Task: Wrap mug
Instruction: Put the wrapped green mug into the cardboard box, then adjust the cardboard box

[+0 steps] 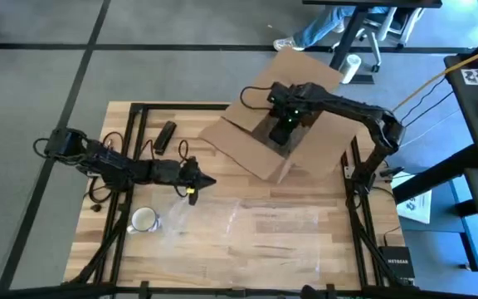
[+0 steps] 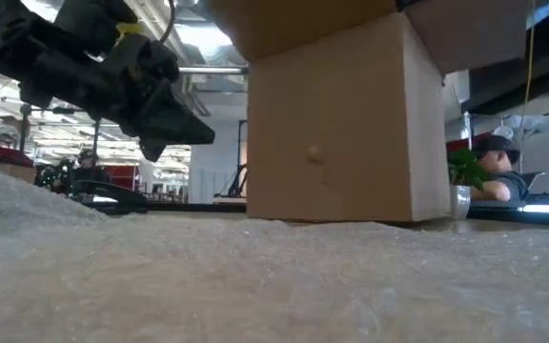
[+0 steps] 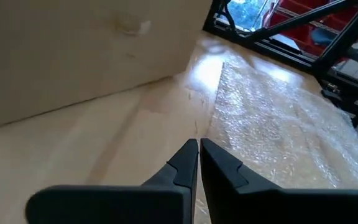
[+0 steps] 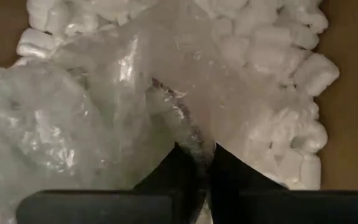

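While the right gripper reaches down into the open brown cardboard box at the far side of the pale wooden table, we see in its wrist view that its two dark fingers are pinched on a fold of clear bubble wrap, which lies bunched on a bed of white foam packing peanuts filling the box. Over the near left part of the table, the left gripper hangs above the wood with its jaws pressed together and nothing between them; its wrist view shows the two dark fingertips meeting just beside the edge of a flat sheet of clear bubble wrap spread over the middle of the tabletop. We find the small white mug standing uncovered on the table near its front left corner, close to the left arm and just beside the sheet's left end, well apart from the box. A small black oblong object lies on the wood near the far left edge. From the low view, the box rises behind the bubble sheet, and a person in a dark cap sits in the room beyond.
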### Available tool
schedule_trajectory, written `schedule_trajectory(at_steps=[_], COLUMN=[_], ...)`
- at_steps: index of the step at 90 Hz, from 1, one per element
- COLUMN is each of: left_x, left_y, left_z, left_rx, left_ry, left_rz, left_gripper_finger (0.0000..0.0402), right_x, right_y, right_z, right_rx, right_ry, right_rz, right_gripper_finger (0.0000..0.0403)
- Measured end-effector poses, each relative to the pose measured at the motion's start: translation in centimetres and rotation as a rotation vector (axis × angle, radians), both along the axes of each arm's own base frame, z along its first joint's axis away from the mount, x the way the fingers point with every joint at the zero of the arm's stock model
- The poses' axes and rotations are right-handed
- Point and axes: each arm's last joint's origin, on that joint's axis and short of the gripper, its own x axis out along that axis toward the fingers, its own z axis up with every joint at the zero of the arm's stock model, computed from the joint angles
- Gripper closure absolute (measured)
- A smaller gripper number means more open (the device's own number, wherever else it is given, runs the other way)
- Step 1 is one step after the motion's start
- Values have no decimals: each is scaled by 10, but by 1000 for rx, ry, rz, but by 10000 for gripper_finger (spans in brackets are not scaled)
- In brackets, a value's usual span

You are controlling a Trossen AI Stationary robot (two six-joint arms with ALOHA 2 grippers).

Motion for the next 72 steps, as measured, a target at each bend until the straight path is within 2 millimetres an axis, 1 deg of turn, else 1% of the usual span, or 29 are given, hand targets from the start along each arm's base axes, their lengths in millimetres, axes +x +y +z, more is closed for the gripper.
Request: schedule_trajectory(at_steps=[20, 45, 52, 61, 72], left_x=[0, 0, 0, 0, 0], left_y=[0, -1, -2, -2, -2], left_z=[0, 0, 0, 0, 0], left_rx=[-6, -33, -44, -57, -65], left_ry=[-1, -2, -2, -2, -3], left_rz=[-7, -12, -18, -23, -23], left_gripper_finger=[402, 402, 402, 402, 402], right_x=[-9, -18, -20, -23, -25], right_y=[5, 12, 13, 15, 16], right_z=[16, 23, 26, 37, 58], right_rx=[-33, 5, 14, 15, -5], right_ry=[-34, -27, -23, -23, -59], right_rz=[14, 21, 21, 15, 0], right_gripper_finger=[322, 262, 253, 249, 252])
